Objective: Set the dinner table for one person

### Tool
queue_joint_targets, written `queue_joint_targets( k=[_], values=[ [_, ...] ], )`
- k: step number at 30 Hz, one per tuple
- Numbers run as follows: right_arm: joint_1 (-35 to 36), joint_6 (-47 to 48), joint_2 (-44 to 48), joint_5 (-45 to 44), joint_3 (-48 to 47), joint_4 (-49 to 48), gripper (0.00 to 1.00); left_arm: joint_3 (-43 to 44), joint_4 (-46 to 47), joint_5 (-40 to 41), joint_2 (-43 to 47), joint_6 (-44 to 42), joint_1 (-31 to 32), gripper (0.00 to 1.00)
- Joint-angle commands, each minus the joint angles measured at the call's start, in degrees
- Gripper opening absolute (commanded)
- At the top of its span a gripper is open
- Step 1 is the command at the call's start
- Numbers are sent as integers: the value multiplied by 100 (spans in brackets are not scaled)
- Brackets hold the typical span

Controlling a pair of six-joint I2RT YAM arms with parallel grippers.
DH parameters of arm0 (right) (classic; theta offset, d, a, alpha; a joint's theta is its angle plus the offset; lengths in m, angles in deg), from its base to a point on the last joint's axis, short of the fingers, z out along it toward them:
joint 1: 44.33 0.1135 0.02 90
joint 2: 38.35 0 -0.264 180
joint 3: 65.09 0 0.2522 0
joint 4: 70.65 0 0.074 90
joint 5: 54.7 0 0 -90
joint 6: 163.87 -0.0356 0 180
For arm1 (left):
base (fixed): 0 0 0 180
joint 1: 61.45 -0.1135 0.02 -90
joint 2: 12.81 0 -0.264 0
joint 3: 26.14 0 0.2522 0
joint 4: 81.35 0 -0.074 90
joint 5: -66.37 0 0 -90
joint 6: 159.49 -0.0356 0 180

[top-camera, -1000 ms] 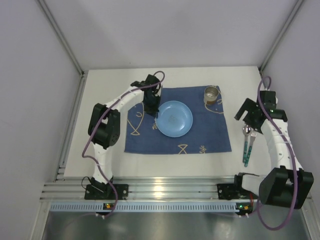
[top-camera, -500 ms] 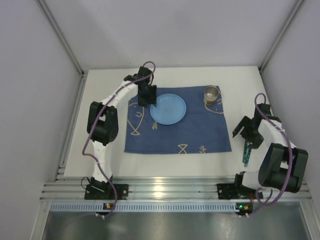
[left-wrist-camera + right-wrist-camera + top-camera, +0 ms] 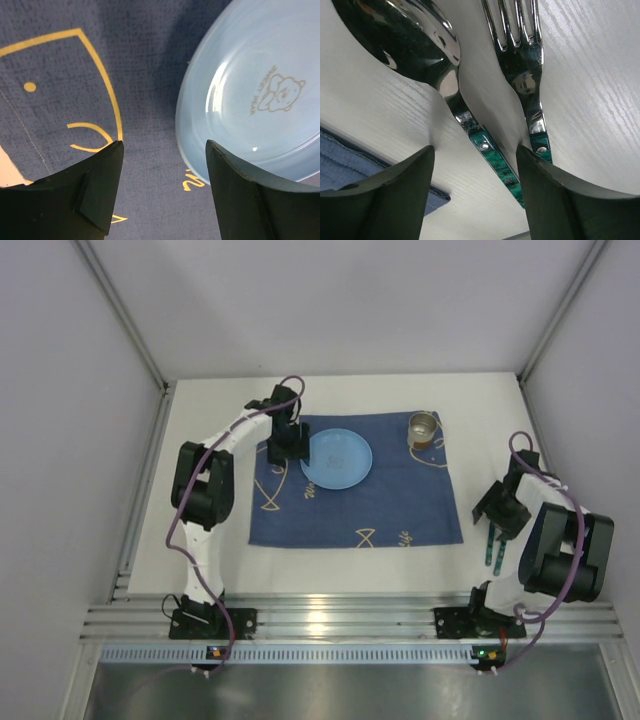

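Left gripper (image 3: 164, 150) spread wide, nothing held, nose-down at the 9 o'clock rim of the plate (image 3: 340, 458). One finger is over the cloth mat (image 3: 400, 505), the other over the blue plate, rim running btw them; can't tell if I'm touching it. Plate lies flat on the mat but up toward the mat's 11 o'clock, not centred. Metal cup (image 3: 424, 428) stands at the mat's 1 o'clock corner. Right gripper (image 3: 474, 150) also open & empty, hanging low over the spoon (image 3: 410, 30) and fork (image 3: 520, 45). They lie side by side on the bare white table (image 3: 215, 425), just off the mat's 4 o'clock edge, handles trailing toward 6. Spoon's neck runs btw my right fingers; fork's green handle goes out of sight behind one finger, so the two are v. close. The table carries the lot, mat roughly mid-table. Step in hand, I reckon: setting half built, plate & cup on the mat, cutlery not yet placed. Next, prob: right side drops and closes on one handle only. That needs a small sideways shift so the fork stays out of the pinch, and fingertips right down at the surface for such a thin flat handle. Left side, if the plate wants moving toward mat centre, needs a firm bite on that shallow rim w/o dragging the cloth.
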Motion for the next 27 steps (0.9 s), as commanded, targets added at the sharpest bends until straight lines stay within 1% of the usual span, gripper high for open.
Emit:
queue_joint_targets(
  k=[1, 2, 4, 5, 7, 8, 9, 11, 14, 17, 20, 21, 24, 25, 27],
  values=[
    [-111, 49, -254, -135, -102, -352, 64, -46, 187, 31, 473, 28, -63, 71],
    [-111, 84, -289, -144, -111, -361, 56, -55, 187, 57, 473, 19, -63, 71],
    [-120, 137, -342, -135, -146, -352, 45, -46, 169, 93, 508, 1, -63, 71],
    [-120, 189, -351, -144, -163, -361, 35, -46, 160, 110, 499, 1, -63, 71],
    [-120, 242, -377, -170, -198, -361, 25, -46, 134, 137, 543, 1, -63, 71],
    [-111, 286, -404, -179, -207, -370, 17, -64, 125, 154, 552, 1, -63, 70],
    [-120, 313, -474, -196, -242, -370, 13, -72, 108, 154, 561, 1, -63, 71],
    [-120, 357, -544, -196, -286, -361, 0, -116, 99, 137, 578, 28, -63, 70],
    [-111, 366, -597, -196, -365, -343, 0, -178, 99, 111, 648, 63, -54, 70],
    [-85, 357, -431, -161, -567, -160, 0, -231, 99, 119, 763, 80, -54, 70],
    [125, 401, -141, -205, -1041, 173, 0, -257, 81, 146, 868, 115, -54, 70],
    [213, 427, -36, -240, -1373, 288, 0, -257, 73, 154, 895, 133, -54, 70],
    [713, 480, 114, -363, -2104, 692, 0, -266, 72, 146, 974, 229, -54, 70],
    [1054, 480, 158, -389, -2262, 755, 0, -266, 72, 154, 1000, 256, -54, 70],
    [1486, 489, 211, -451, -2674, 913, 0, -301, 81, 198, 1114, 353, -54, 71]
  ],
)
